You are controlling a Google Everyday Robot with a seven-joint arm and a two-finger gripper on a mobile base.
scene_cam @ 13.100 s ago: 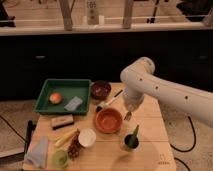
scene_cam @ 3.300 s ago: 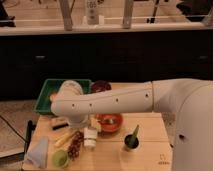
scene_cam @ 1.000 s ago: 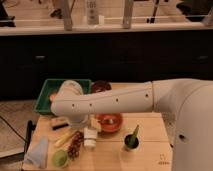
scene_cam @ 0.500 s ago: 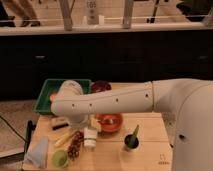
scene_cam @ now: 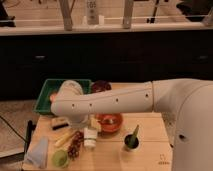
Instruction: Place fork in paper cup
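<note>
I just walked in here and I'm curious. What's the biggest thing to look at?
The big white robot arm stretches across the wooden table from the right. Its gripper hangs over the paper cup, beside the orange bowl. A green tray sits at the back left.
</note>
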